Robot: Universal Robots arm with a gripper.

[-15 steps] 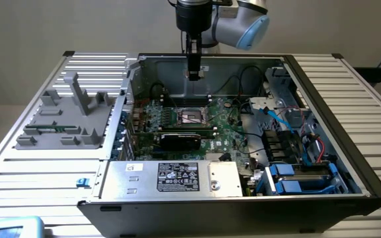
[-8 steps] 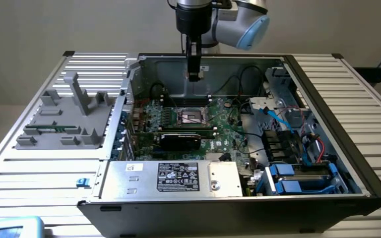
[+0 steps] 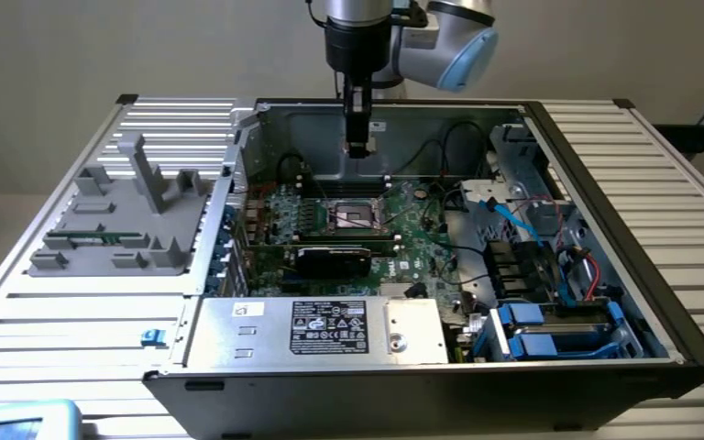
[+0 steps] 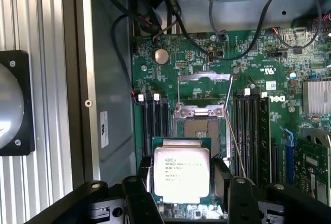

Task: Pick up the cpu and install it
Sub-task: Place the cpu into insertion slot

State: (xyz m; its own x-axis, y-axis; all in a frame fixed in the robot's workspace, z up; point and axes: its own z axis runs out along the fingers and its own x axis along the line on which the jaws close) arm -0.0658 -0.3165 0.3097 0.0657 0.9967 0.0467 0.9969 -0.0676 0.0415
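The cpu [image 4: 182, 175], a flat square chip with a silvery top and a green rim, hangs between my gripper's [image 4: 182, 190] black fingers [image 4: 140, 190], which are shut on its two sides. Just beyond it on the green motherboard lies the socket [image 4: 200, 129], bare, with its metal load frame [image 4: 204, 79] swung up. In the exterior view my gripper [image 3: 358, 147] hangs inside the open computer case, above and slightly behind the socket [image 3: 355, 215].
A silver power supply box [image 3: 327, 330] with a white label fills the case's near side. A black card [image 3: 340, 258] lies just in front of the socket. Memory slots [image 4: 251, 125] flank the socket. Cables [image 3: 475, 197] and blue drive bays [image 3: 548, 330] are at the exterior view's right. A grey fixture [image 3: 120, 220] stands outside the case.
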